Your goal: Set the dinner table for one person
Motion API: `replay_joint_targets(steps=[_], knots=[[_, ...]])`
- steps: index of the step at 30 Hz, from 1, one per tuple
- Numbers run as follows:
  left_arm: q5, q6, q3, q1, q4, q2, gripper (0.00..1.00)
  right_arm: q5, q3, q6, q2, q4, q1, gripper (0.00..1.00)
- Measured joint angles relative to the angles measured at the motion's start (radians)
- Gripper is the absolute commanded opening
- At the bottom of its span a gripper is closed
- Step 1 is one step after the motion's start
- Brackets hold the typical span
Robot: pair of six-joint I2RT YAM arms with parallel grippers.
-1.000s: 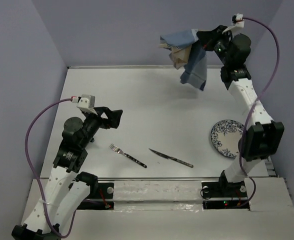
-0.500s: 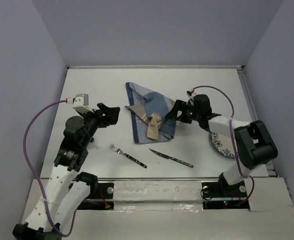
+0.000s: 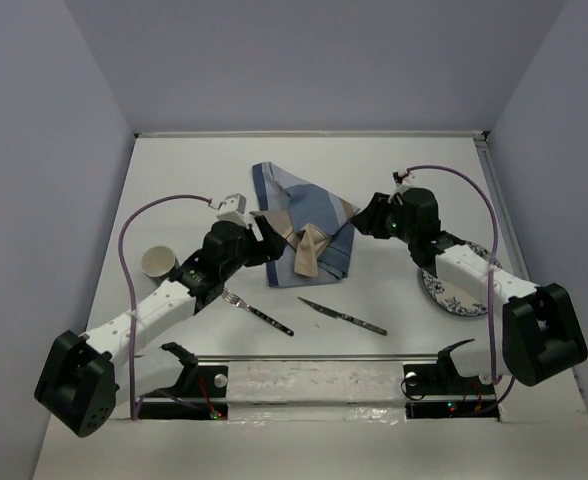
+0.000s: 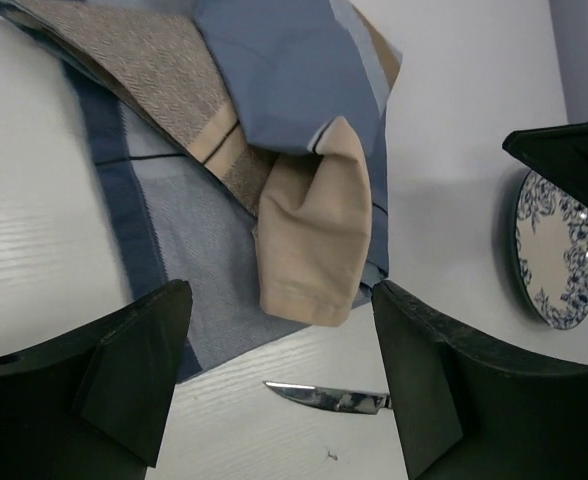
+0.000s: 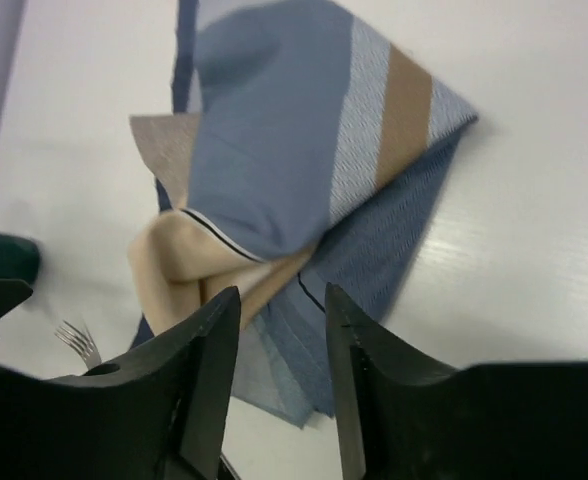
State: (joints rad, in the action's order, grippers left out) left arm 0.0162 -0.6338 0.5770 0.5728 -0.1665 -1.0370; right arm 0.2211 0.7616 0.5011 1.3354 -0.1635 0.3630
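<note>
Spread wide and empty at the left fingers (image 4: pixel 134 370), poised over the left edge of the placemat (image 3: pixel 304 225). Parted more narrowly at the right fingers (image 5: pixel 199 390), likewise pinching nothing, by the placemat's right corner. Under the placemat and stretching well beyond it on every side: the white worktop (image 3: pixel 194 170). Likely rigid, fixed and smooth enough to let cloth slide. Nothing there to grasp, so better to take the soft, limp placemat by a folded corner. Since half a second ago: reached in with the left arm up to the placemat, uncovering a cup (image 3: pixel 159 262) left of the placemat.
</note>
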Motion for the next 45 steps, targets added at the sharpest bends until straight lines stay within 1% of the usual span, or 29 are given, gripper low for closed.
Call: replay_joint_targets(steps=[1, 3, 6, 7, 8, 10, 13, 15, 19, 21, 25, 28, 31, 37, 40, 45], knots=[[0.013, 0.001, 0.006, 0.025, -0.007, -0.027, 0.82, -0.008, -0.012, 0.002, -0.001, 0.005, 0.004, 0.26], [0.045, 0.006, 0.036, 0.086, -0.023, -0.105, 0.81, -0.016, -0.037, 0.001, -0.006, 0.027, 0.01, 0.24], [0.084, 0.011, 0.065, 0.128, -0.05, -0.171, 0.81, -0.012, -0.067, 0.0, -0.031, 0.057, 0.021, 0.46], [0.113, 0.012, 0.074, 0.125, -0.062, -0.185, 0.81, -0.01, -0.071, -0.002, -0.044, 0.066, 0.038, 0.58], [0.125, 0.012, 0.086, 0.116, -0.068, -0.196, 0.82, -0.009, -0.07, -0.01, -0.047, 0.068, 0.058, 0.63], [0.149, 0.012, 0.13, 0.092, -0.077, -0.236, 0.82, -0.005, -0.063, -0.026, -0.045, 0.074, 0.116, 0.69], [0.188, 0.011, 0.266, 0.049, -0.095, -0.351, 0.81, -0.005, -0.046, -0.055, -0.03, 0.086, 0.194, 0.72], [0.204, 0.01, 0.349, 0.014, -0.121, -0.432, 0.8, -0.006, -0.038, -0.071, -0.019, 0.093, 0.232, 0.72], [0.216, -0.006, 0.523, -0.069, -0.109, -0.613, 0.76, -0.014, -0.018, -0.106, 0.0, 0.115, 0.28, 0.71], [0.225, -0.014, 0.619, -0.114, -0.09, -0.723, 0.75, -0.02, -0.007, -0.115, 0.013, 0.12, 0.295, 0.71], [0.229, -0.027, 0.813, -0.18, -0.025, -0.933, 0.74, -0.034, 0.012, -0.128, 0.048, 0.125, 0.334, 0.7], [0.233, -0.031, 0.919, -0.21, 0.029, -1.035, 0.75, -0.041, 0.016, -0.133, 0.071, 0.127, 0.356, 0.7], [0.231, -0.04, 1.07, -0.235, 0.096, -1.154, 0.77, -0.052, 0.016, -0.137, 0.083, 0.133, 0.367, 0.7], [0.222, -0.057, 1.269, -0.253, 0.182, -1.291, 0.79, -0.074, 0.047, -0.144, 0.13, 0.138, 0.377, 0.68], [0.216, -0.061, 1.338, -0.255, 0.224, -1.336, 0.8, -0.083, 0.058, -0.147, 0.163, 0.139, 0.381, 0.64], [0.214, -0.063, 1.542, -0.256, 0.325, -1.454, 0.78, -0.095, 0.089, -0.146, 0.231, 0.142, 0.385, 0.61]])
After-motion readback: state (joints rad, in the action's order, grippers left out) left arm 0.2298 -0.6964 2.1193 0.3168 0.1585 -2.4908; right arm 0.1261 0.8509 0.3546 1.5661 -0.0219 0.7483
